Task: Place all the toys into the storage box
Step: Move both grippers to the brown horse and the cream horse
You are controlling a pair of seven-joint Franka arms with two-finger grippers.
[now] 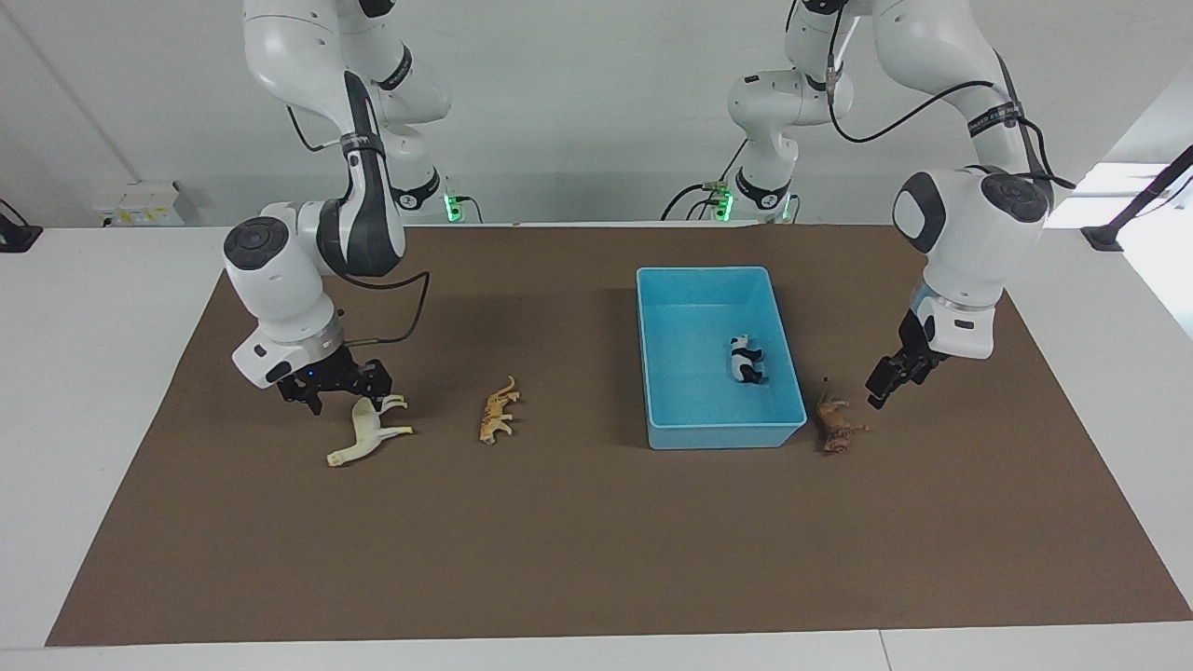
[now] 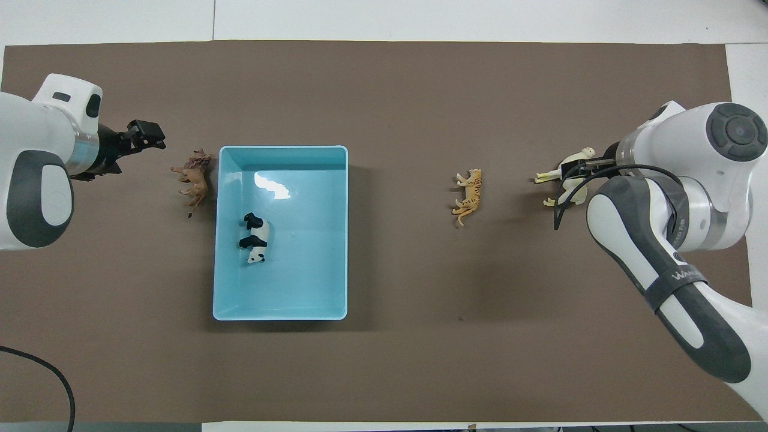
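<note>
The light blue storage box (image 1: 657, 354) (image 2: 282, 312) stands on the brown mat. The black-and-white panda (image 1: 746, 361) (image 2: 257, 238) lies inside it. The brown lion (image 1: 837, 425) (image 2: 193, 177) lies on the mat beside the box, toward the left arm's end. The orange spotted cat (image 1: 499, 411) (image 2: 469, 192) lies on the mat toward the right arm's end. The cream-white horse (image 1: 366, 436) (image 2: 564, 173) lies on its side past the cat. My right gripper (image 1: 349, 387) (image 2: 579, 174) is open, low at the horse's leg end. My left gripper (image 1: 884, 384) (image 2: 146, 134) hangs over the mat beside the lion.
The brown mat (image 1: 596, 540) covers most of the white table. A black cable (image 2: 42, 372) hangs from the left arm above the mat's corner. The right gripper and its cable hide part of the horse from above.
</note>
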